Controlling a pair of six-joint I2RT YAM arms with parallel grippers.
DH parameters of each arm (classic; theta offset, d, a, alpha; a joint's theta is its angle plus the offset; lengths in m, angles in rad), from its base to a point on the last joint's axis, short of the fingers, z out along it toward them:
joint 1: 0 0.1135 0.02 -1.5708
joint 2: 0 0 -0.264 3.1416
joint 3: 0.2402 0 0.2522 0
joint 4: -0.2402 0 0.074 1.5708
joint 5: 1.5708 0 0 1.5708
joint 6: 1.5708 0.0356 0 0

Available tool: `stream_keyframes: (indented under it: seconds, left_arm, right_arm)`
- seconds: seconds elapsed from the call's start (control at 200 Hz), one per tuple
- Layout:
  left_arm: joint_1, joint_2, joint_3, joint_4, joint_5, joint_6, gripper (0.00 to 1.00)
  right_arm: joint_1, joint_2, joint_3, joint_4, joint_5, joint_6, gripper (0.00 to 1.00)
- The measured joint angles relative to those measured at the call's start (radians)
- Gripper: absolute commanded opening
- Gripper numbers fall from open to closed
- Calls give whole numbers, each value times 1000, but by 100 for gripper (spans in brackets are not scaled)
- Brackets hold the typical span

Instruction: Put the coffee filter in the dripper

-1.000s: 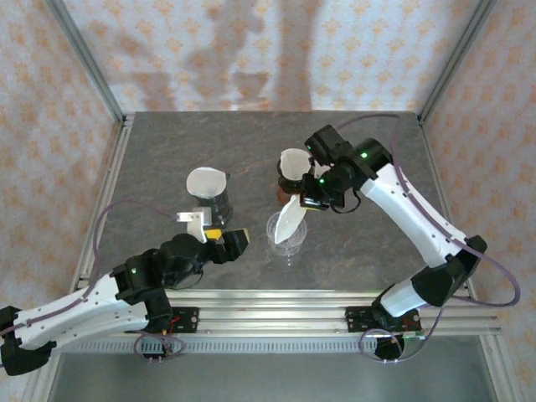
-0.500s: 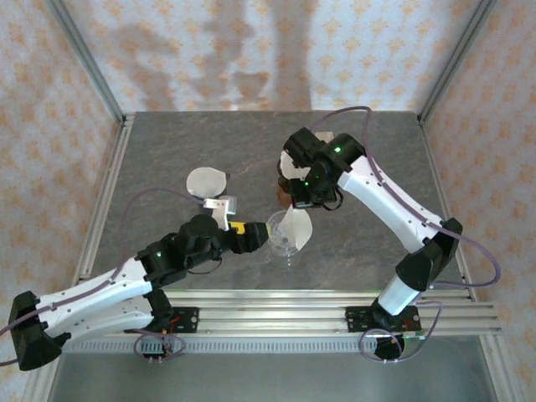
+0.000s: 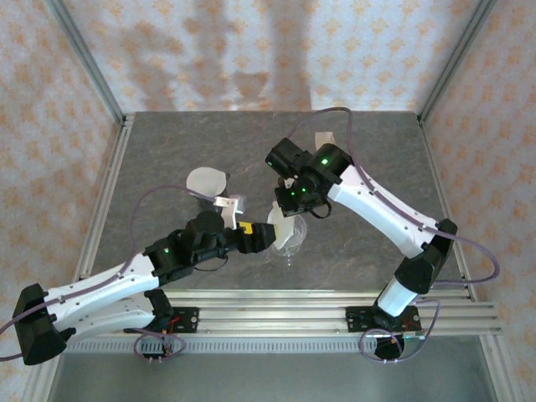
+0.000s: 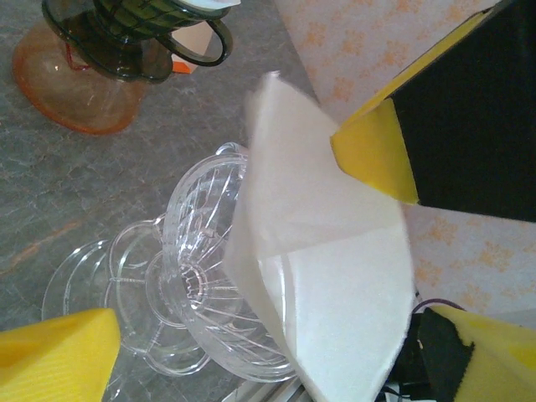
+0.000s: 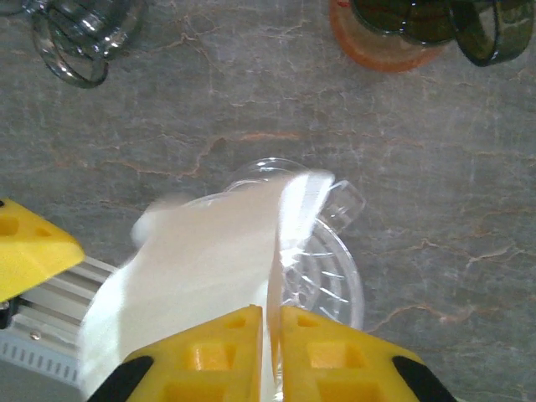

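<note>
We find the coffee filter (image 5: 209, 251) tilted over the clear dripper (image 5: 327, 268). One edge is above the bowl and the rest leans out over the rim toward the rail (image 5: 50, 314) at the table's near edge. The right gripper (image 5: 270, 314) has its jaws narrow, with the filter's fold between them. The left gripper (image 3: 264, 237) is spread wide, flanking filter and dripper; we cannot tell whether it touches the paper. Bare table (image 5: 435, 167) lies beyond the dripper. A dark dripper on an orange base (image 5: 394, 38) stands apart.
</note>
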Motion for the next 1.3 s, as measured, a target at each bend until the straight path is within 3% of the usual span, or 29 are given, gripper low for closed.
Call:
stream_keyframes:
  seconds: [0.135,0.3,0.616,0.886,1.001,1.211,1.301]
  left_arm:
    - [0,0,0,-2,0,-1,82]
    - [0,0,0,-2,0,-4,83]
    - [0,-68,-6,-21,-45,-23,88]
    - [2,-79,-8,-57,-76,-26,88]
    - [2,-79,-10,-63,-80,-26,88]
    - [2,-78,-10,-64,-79,-25,88]
    - [2,-78,-10,-64,-80,-21,88]
  right_arm:
    - [10,-3,-10,33,26,9,30]
    - [10,-79,-127,130,61,32,38]
    - [69,-412,-397,401,166,176,38]
    - [198,-374,-452,472,276,278,38]
    - [213,-355,-457,472,303,297,36]
    - [215,-340,-462,469,307,309,19]
    - [215,-329,-465,465,307,304,17]
